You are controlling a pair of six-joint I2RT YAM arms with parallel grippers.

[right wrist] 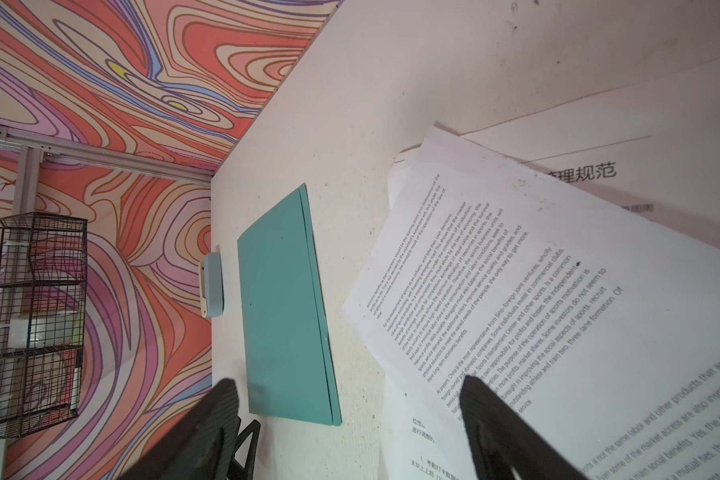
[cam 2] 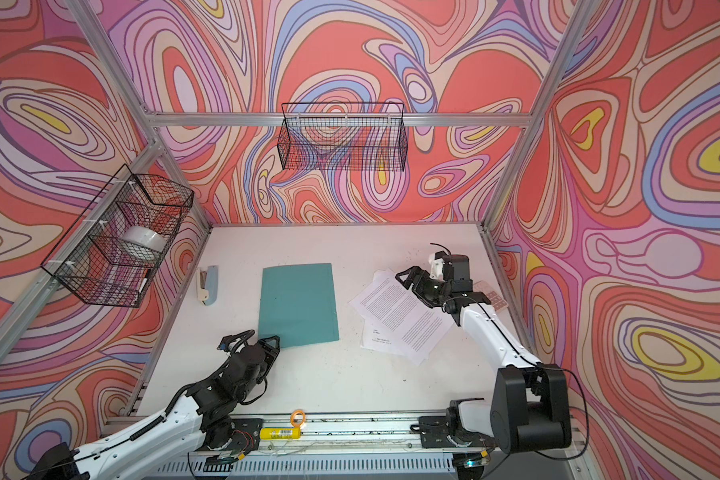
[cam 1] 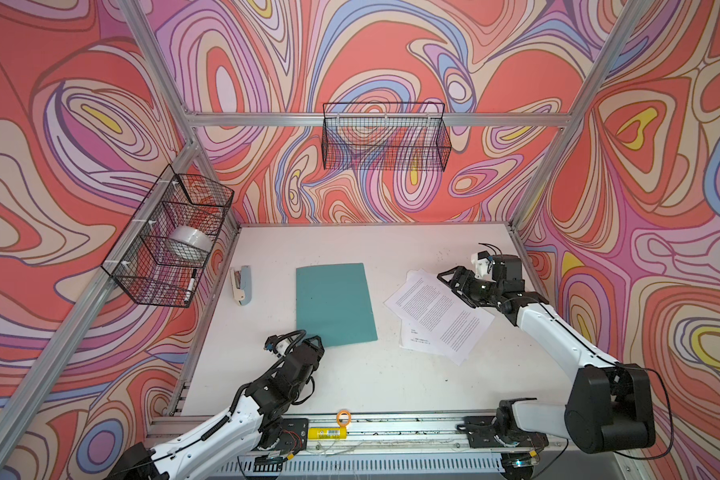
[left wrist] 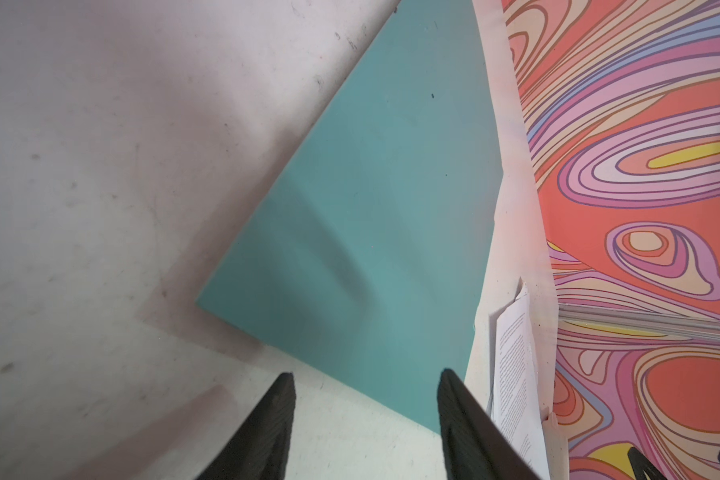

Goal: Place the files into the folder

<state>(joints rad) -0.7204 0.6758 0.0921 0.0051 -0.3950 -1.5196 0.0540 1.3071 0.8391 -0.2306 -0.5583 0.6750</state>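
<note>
Only a top view shows the calculator [cam 2: 493,296], beyond the files [cam 2: 400,316] from the folder [cam 2: 298,305]. Both left gripper [left wrist: 366,372], at the folder's corner, and right gripper [right wrist: 348,378] gape empty.

The top printed sheet [right wrist: 516,291] bears English text, including "Sino-foreign joint ventures"; the sheet under it [right wrist: 591,183] shows a Chinese heading ending "理规范"
</note>
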